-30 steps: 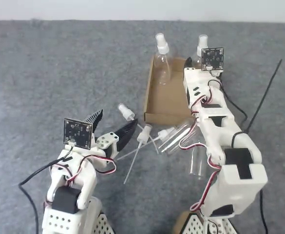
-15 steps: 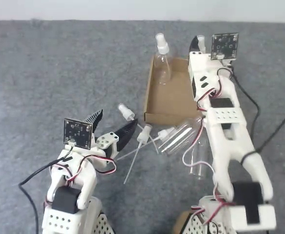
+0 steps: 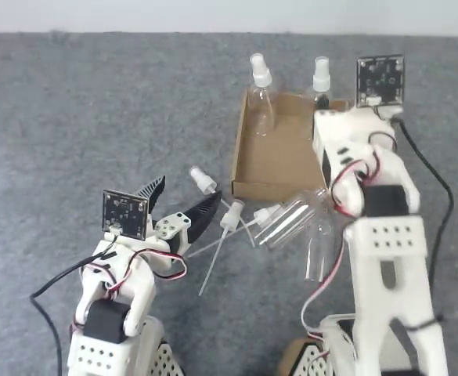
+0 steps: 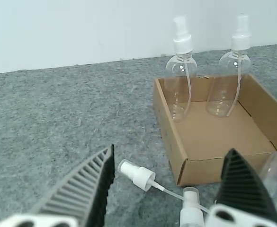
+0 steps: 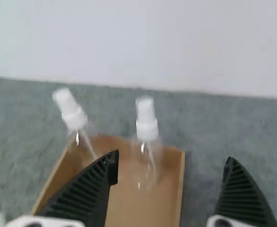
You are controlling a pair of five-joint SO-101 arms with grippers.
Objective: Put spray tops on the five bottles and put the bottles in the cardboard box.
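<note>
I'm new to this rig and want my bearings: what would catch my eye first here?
Two capped bottles stand upright at the far end of the cardboard box, with the open right gripper facing them. In front of the box, loose spray tops and clear bottles lie on the grey mat, near the open left gripper.

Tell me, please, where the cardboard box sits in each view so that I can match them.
High view: the cardboard box lies upper centre, beside the right arm.
Left wrist view: it lies beyond the open left gripper, past loose spray tops.
Right wrist view: it lies just ahead of the open right gripper.
Shared landmark: the two capped bottles standing at the box's far end.
</note>
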